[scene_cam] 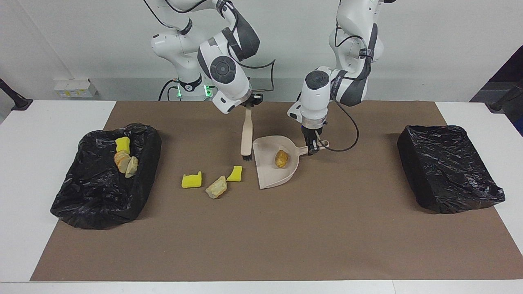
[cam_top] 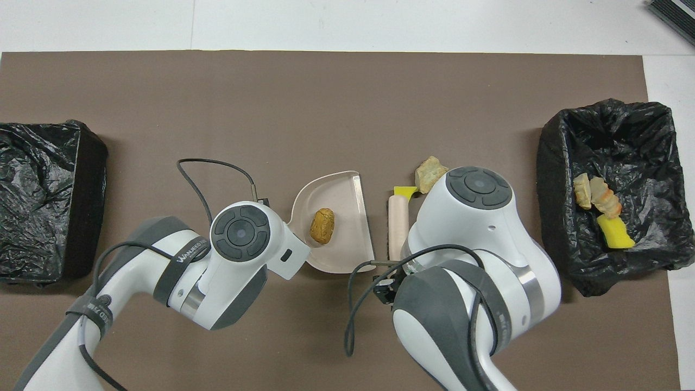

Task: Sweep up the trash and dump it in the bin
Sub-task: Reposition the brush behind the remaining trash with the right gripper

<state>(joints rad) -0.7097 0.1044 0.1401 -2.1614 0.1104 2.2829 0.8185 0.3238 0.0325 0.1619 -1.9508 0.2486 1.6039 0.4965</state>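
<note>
Two black-bagged bins stand on the bench. The bin at the right arm's end holds three trash pieces: one yellow sponge chunk and two tan lumps. The other bin holds nothing visible. The beige dustpan carries one orange-brown lump. Three pieces lie on the mat beside it: two yellow chunks and one tan lump. The left end effector grips the dustpan's handle; the right end effector clenches the brush.

A brown mat covers the white desk. A small white box sits by the wall, a dark object at the desk's corner.
</note>
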